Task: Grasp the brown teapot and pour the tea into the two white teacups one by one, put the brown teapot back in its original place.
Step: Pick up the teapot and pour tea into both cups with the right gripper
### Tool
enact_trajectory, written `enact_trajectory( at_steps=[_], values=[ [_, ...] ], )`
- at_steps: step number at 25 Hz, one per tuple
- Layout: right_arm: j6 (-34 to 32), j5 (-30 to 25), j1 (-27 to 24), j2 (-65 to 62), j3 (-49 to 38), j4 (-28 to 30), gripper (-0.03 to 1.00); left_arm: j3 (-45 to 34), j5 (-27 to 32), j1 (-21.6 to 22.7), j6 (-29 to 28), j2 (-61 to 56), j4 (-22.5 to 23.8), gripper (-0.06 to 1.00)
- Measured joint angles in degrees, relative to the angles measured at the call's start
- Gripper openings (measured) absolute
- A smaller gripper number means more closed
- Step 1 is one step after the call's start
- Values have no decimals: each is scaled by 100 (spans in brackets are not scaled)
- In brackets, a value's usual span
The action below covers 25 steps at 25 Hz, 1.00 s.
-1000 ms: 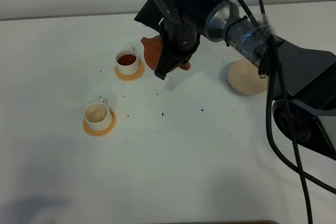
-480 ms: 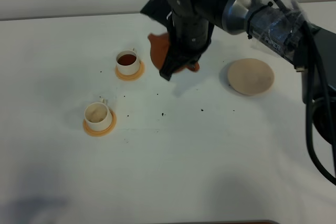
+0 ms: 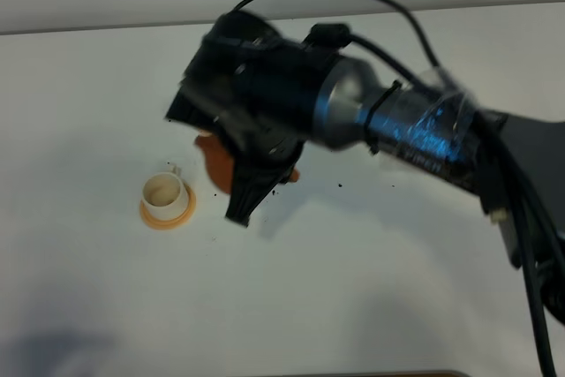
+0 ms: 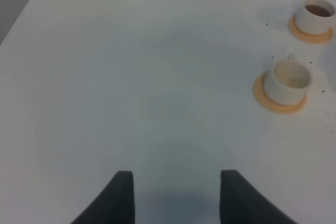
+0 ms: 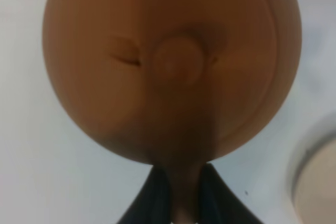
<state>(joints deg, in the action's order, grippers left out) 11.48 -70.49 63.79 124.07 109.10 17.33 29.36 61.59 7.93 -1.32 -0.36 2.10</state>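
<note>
Brown clay teapot (image 3: 219,165) is held off the table (image 3: 106,306), gripped by its handle in the right pincer (image 5: 178,195), whose jaws are closed tight on it. The lid knob (image 5: 178,61) is seen in the right wrist view. The teapot is hung just beside the empty cup (image 3: 165,193), on the side away from the table's left edge, and no contact is seen. The right arm (image 3: 353,112) is blurred, so tilt and spout direction cannot be told.

The empty cup is stood on an orange saucer (image 3: 163,223), left of the table's middle. The filled cup (image 4: 315,14), with dark tea in it, is stood nearer the far edge and is hidden behind the arm in the high view. The beige disc is hidden too. The left pincer (image 4: 176,198) is held wide over bare table, with nothing between the jaws, well apart from both cups.

Step judged: first pour done, second pour being set up. For the next move, the spout must be brought over the empty cup's mouth and the teapot tipped slowly. The cup is small, so a spill is likely if this is rushed. The return to the disc is not yet due.
</note>
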Motion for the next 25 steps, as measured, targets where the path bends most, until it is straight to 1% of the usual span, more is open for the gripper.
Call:
enact_trajectory(
  at_steps=[4, 7, 10, 13, 20, 25],
  values=[
    [-67, 14, 448, 113, -7, 310, 9, 0, 0, 0, 0, 0, 0, 38],
    [-120, 14, 599, 242, -14, 531, 9, 0, 0, 0, -11, 0, 0, 38],
    [-137, 123, 646, 337, -14, 726, 9, 0, 0, 0, -17, 0, 0, 38],
    [-137, 249, 668, 494, -14, 1118, 9, 0, 0, 0, -23, 0, 0, 38],
    [-137, 280, 668, 735, -14, 1939, 9, 0, 0, 0, -39, 0, 0, 38],
    [-137, 412, 663, 735, -14, 2282, 9, 0, 0, 0, -39, 0, 0, 38]
  ],
)
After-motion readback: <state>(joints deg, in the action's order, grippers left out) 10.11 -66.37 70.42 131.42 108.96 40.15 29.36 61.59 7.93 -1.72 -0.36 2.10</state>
